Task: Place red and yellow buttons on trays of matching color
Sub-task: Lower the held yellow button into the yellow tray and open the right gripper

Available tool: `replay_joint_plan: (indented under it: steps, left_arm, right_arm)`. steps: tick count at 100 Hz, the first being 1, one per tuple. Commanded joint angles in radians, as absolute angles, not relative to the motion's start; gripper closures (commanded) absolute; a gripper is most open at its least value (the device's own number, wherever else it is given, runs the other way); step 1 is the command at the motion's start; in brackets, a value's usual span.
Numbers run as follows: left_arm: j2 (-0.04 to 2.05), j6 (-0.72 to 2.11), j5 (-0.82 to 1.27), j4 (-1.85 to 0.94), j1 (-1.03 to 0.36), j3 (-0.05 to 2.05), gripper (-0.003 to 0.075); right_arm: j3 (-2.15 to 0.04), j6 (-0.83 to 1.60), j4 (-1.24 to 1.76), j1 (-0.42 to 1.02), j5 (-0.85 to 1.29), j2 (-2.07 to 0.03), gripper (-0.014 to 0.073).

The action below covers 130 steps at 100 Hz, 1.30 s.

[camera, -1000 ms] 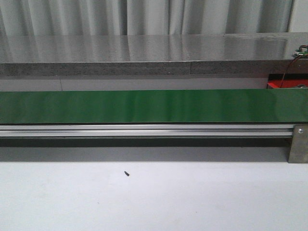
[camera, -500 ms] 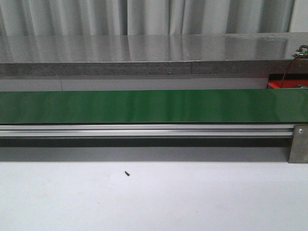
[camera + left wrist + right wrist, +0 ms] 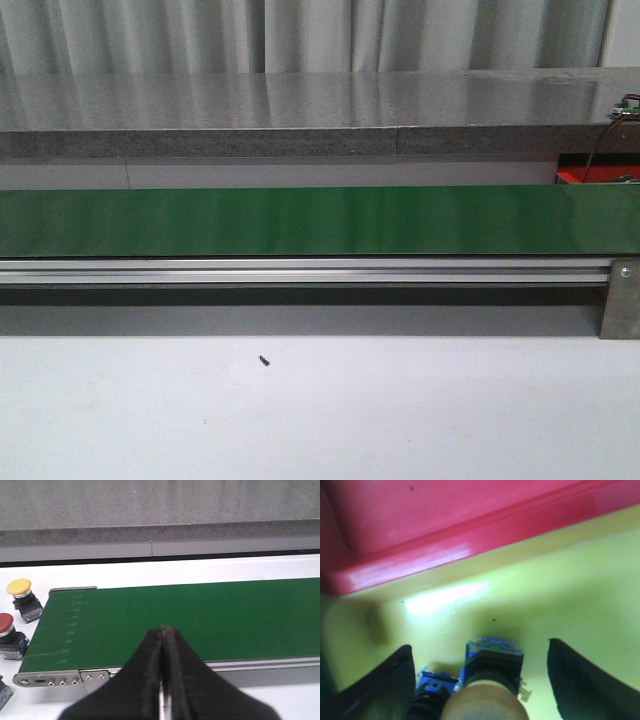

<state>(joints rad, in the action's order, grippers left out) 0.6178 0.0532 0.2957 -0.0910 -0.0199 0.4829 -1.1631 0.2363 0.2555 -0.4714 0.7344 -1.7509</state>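
Button (image 3: 492,680) between spread jaws, yellow tray (image 3: 560,595)

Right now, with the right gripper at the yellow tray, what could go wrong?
The open right gripper straddles a button on the yellow tray; a crooked retreat could topple it. A second button lies near one finger and might get dragged. The cap is too blurred to confirm its colour, so mis-sorting is possible.

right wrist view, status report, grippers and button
Right gripper open over yellow tray, button between the fingers. Left gripper shut, empty, above green belt. Nothing in the way.
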Motion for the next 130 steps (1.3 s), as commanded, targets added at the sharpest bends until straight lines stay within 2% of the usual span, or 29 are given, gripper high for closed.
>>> replay_joint_plan:
  steps: [1,21,50,71,101,108,115,130]
  left_arm:
    - [0.616,0.053,0.217,-0.093,-0.027,0.510,0.0740]
    - [0.616,0.053,0.217,-0.093,-0.027,0.510,0.0740]
    - [0.616,0.053,0.217,-0.093,-0.027,0.510,0.0740]
    - [0.616,0.053,0.219,-0.093,-0.027,0.510,0.0740]
    - [0.616,0.053,0.219,-0.093,-0.027,0.510,0.0740]
    - [0.616,0.053,0.219,-0.093,-0.027,0.510,0.0740]
    - [0.616,0.053,0.219,-0.093,-0.027,0.510,0.0740]
    - [0.616,0.053,0.219,-0.093,-0.027,0.510,0.0739]
  right_arm:
    - [-1.185,0.234,0.290,-0.470,0.703,-1.657,0.0032]
    - [-1.185,0.242,0.298,-0.391,0.698,-1.515,0.0032]
    - [-1.179,0.286,0.297,-0.138,0.697,-1.312,0.0032]
    - [-1.098,0.289,0.296,0.020,0.694,-1.187,0.0032]
    - [-0.908,0.289,0.295,0.074,0.670,-0.998,0.0041]
    - [-0.868,0.289,0.294,0.074,0.658,-0.954,0.0087]
    - [-0.839,0.289,0.294,0.074,0.657,-0.919,0.0173]
    - [-0.804,0.289,0.294,0.073,0.657,-0.879,0.0447]
